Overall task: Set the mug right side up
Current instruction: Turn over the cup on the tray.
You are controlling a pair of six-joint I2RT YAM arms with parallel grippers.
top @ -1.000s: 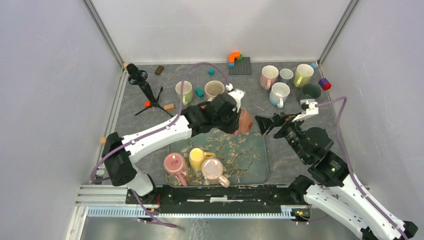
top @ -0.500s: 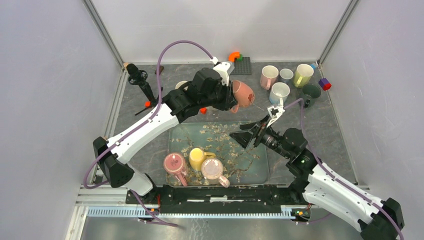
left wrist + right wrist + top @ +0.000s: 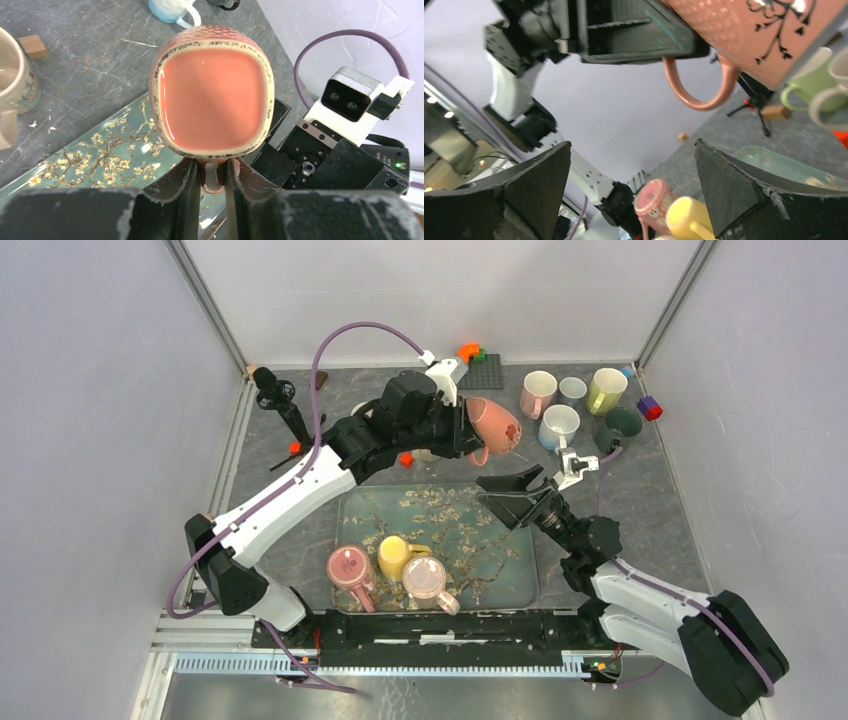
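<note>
My grey table [image 3: 620, 530] held a flowery tray [image 3: 505, 575] in the middle. At the far right stood a pale mug [image 3: 538, 392], a green mug [image 3: 606, 390] and a dark mug [image 3: 622, 423]. A little black tripod [image 3: 292, 418] stood far left.

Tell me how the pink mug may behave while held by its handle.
The pink mug looks glazed ceramic, so probably stiff, heavy and breakable. The left tool pinches only its thin handle, so it may swing or slip.
</note>
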